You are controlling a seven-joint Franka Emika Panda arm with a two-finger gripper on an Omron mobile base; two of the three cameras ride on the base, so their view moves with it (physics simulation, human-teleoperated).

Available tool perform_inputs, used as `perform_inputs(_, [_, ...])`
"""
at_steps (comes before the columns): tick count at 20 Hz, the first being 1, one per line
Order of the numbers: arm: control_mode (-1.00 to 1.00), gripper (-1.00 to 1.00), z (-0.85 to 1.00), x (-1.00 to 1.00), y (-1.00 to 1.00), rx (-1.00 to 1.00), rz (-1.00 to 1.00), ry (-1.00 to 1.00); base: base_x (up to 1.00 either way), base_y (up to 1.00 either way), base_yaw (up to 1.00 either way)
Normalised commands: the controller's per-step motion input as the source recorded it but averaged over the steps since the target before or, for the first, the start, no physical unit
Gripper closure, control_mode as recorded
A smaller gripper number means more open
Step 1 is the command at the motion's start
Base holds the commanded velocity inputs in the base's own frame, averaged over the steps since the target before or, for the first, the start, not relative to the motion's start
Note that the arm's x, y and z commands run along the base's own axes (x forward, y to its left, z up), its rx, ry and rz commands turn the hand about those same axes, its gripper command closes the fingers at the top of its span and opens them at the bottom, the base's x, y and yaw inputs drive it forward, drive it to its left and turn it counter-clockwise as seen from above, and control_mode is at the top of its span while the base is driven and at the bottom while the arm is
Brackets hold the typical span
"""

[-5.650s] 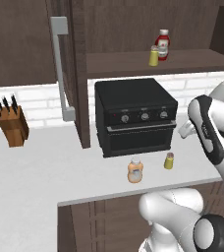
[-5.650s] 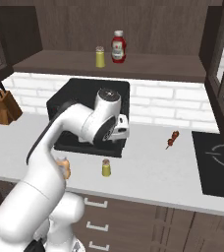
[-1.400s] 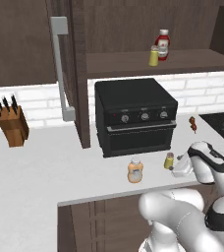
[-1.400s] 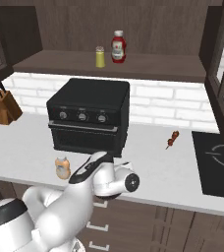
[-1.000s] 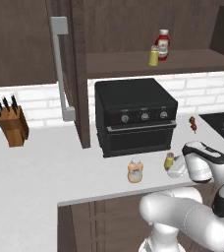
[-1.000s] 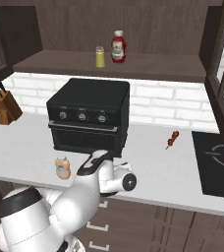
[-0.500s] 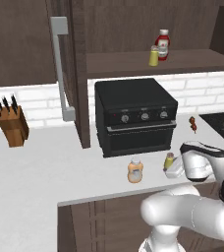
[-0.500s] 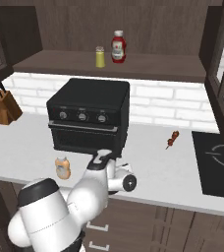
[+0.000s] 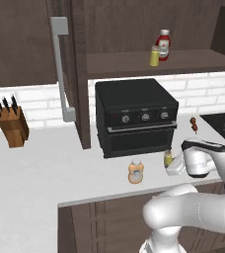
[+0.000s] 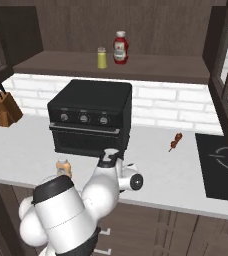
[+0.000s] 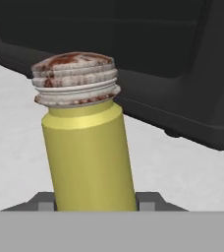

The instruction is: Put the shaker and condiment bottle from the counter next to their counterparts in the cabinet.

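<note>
From the left, the condiment bottle (image 9: 135, 171) stands on the worktop (image 9: 40, 173). Right of it, my hand (image 9: 175, 168) holds the shaker (image 9: 168, 158) before the oven (image 9: 135, 116), just off the worktop. I'd keep lifting straight.

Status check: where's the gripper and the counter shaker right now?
Gripper low at the counter, fingertips holding the shaker, just lifted. Condiment bottle stands apart, left. Oven close behind.

The shaker (image 9: 168, 158) is held just above the counter (image 9: 45, 168) before the oven (image 9: 134, 116), right of the condiment bottle (image 9: 135, 171).
</note>
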Motion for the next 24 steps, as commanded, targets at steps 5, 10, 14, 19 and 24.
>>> perform_inputs(5, [-1.00, 1.00, 0.00, 0.04, 0.00, 0.00, 0.00, 0.00, 0.00, 0.00, 0.00])
perform_inputs(10, [-1.00, 1.00, 0.27, 0.00, 0.00, 0.00, -0.02, 0.00, 0.00, 0.00, 0.00])
perform_inputs(14, [-1.00, 1.00, 0.61, -0.05, 0.00, 0.00, -0.09, 0.00, 0.00, 0.00, 0.00])
perform_inputs(19, [-1.00, 1.00, 0.64, -0.09, 0.00, 0.00, -0.09, 0.00, 0.00, 0.00, 0.00])
perform_inputs(24, [-1.00, 1.00, 0.65, -0.14, 0.00, 0.00, -0.10, 0.00, 0.00, 0.00, 0.00])
